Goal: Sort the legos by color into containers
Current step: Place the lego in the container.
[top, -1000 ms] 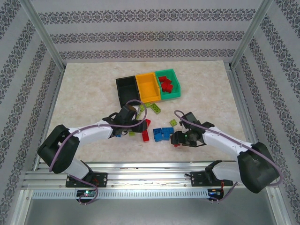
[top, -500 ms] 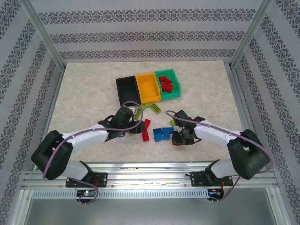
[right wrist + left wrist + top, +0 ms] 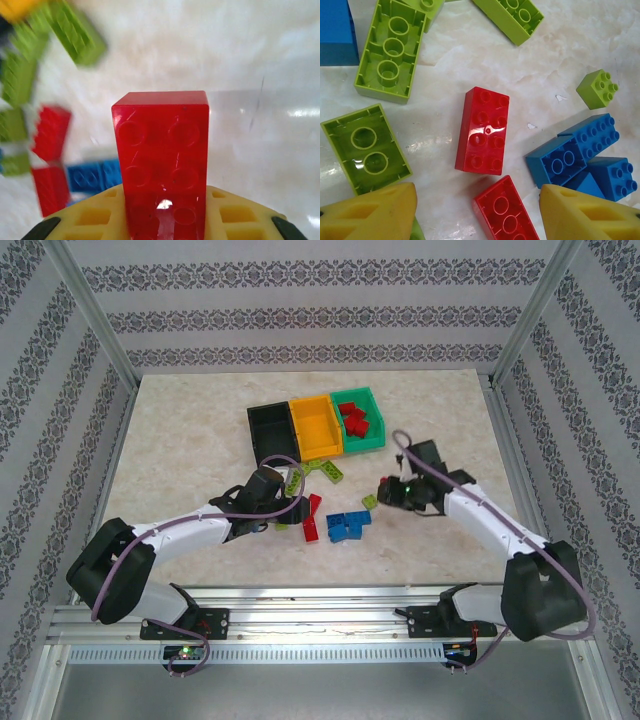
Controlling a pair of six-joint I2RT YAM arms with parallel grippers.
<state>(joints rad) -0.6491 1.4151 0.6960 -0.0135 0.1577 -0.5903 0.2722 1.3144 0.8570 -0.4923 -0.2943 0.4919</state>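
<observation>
– Right gripper [image 3: 392, 490], overhead view: closed; teal bin [image 3: 352, 394] ahead-left of it.
– Left wrist: left gripper [image 3: 475, 200] jaws apart, loose red brick [image 3: 483, 131] just ahead.
– Right wrist: held red brick [image 3: 162, 160] pinched by one end; might pivot out mid-carry.

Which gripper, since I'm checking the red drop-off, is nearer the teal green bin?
Right. The right gripper, shut on a red brick, is just near-right of the teal green bin; the left gripper hovers farther off, over loose bricks.
</observation>
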